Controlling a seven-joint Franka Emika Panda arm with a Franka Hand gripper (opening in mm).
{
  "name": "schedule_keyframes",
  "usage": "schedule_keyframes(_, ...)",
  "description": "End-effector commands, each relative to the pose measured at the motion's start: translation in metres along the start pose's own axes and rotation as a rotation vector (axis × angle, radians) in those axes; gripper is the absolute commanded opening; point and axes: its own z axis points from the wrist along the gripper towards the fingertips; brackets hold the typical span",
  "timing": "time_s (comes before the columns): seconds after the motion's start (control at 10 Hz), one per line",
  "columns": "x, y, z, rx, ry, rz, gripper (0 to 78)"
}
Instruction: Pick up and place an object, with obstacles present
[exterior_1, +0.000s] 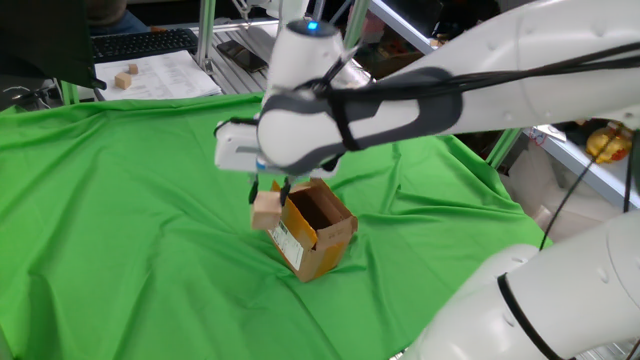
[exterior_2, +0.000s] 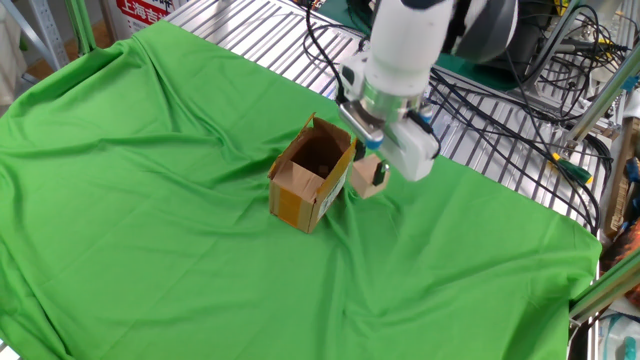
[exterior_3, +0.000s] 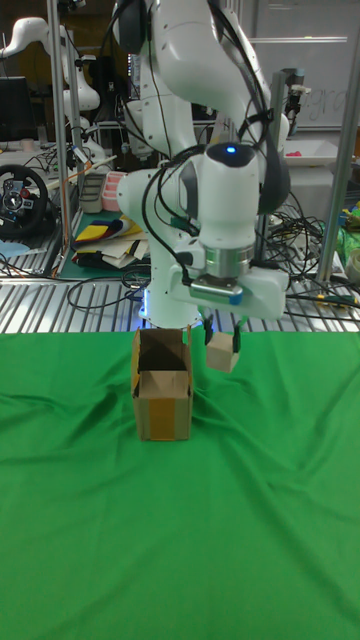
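Gripper fingertips (exterior_1: 270, 190) mostly hidden behind wrist housing; wooden cube covers cardboard box (exterior_2: 310, 185) partly; label print illegible.

Wrinkled matt green cloth (exterior_1: 120, 200); matt brown cardboard box (exterior_1: 308, 236); small pale tan wooden cube (exterior_1: 266, 210); glossy white plastic arm (exterior_1: 440, 80).

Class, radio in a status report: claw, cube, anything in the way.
Claw shut on wooden cube. Cube off the cloth, beside cardboard box, outside it. Box right alongside, flaps up.

Arm bent low — gripper (exterior_3: 223, 344) pointing down, clamped.
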Motion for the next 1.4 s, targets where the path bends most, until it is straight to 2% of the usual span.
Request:
schedule_keyframes(0.1, 0.004, 0.008, 0.018, 0.001, -0.018, -0.012, 1.3)
schedule_keyframes(0.2, 0.006, 0.009, 0.024, 0.004, -0.023, -0.02, 1.3)
schedule_keyframes(0.5, 0.007, 0.012, 0.041, -0.004, -0.061, -0.024, 1.3)
schedule_keyframes(1.0, 0.007, 0.014, 0.048, -0.012, -0.061, -0.042, 1.3)
schedule_keyframes(1.1, 0.007, 0.014, 0.049, -0.012, -0.062, -0.042, 77.4)
schedule_keyframes(1.4, 0.007, 0.014, 0.049, -0.012, -0.062, -0.042, 77.4)
